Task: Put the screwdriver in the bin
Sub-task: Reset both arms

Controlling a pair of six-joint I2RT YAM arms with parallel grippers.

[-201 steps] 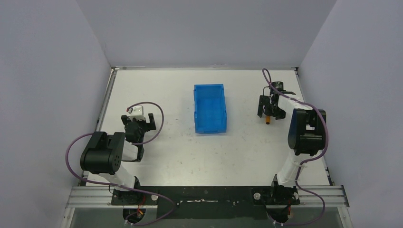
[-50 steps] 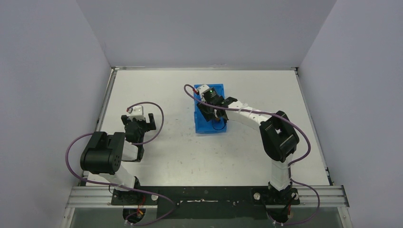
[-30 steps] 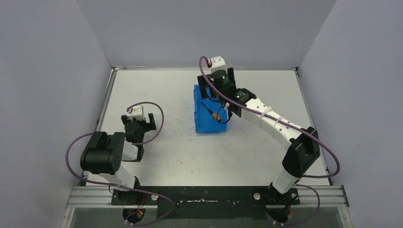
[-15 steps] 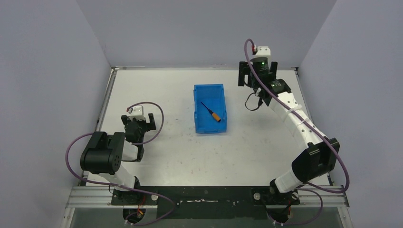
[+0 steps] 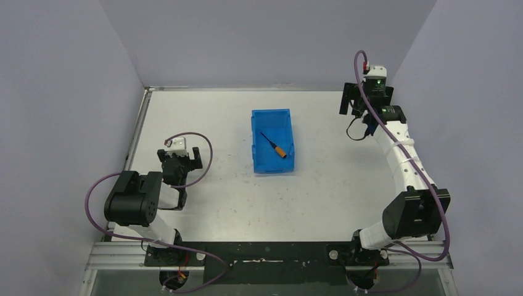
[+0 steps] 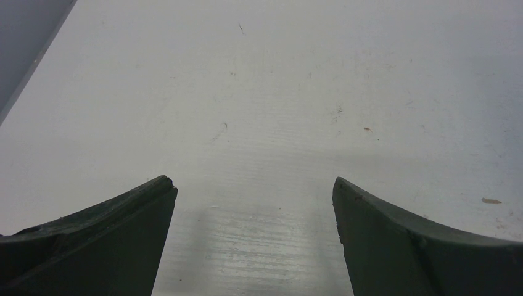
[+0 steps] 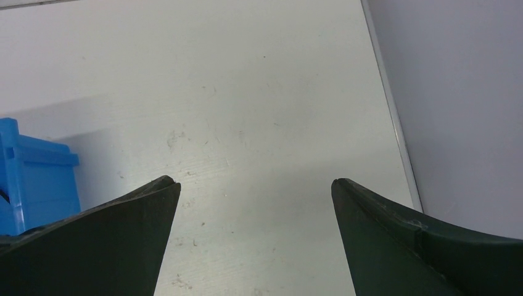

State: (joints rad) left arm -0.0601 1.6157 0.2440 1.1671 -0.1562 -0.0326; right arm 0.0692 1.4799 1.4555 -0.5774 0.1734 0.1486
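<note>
The screwdriver [image 5: 275,145], orange handle and thin black shaft, lies slantwise inside the blue bin [image 5: 272,164] at the middle of the table. A corner of the bin shows at the left edge of the right wrist view [image 7: 34,179]. My right gripper [image 5: 356,100] is open and empty, raised high near the back right corner, well to the right of the bin; in its wrist view [image 7: 255,183] only bare table lies between the jaws. My left gripper [image 5: 180,153] is open and empty at the left of the table, over bare table in its wrist view [image 6: 253,182].
The white table [image 5: 216,191] is closed in by grey-lilac walls on the left, back and right. Its right edge rail [image 7: 390,105] and the right wall show in the right wrist view. The arm bases stand on the black rail [image 5: 265,254] at the near edge.
My right arm carried the screwdriver to the bin, released it inside, then rose and swung away to the back right corner. The left arm has not moved.
</note>
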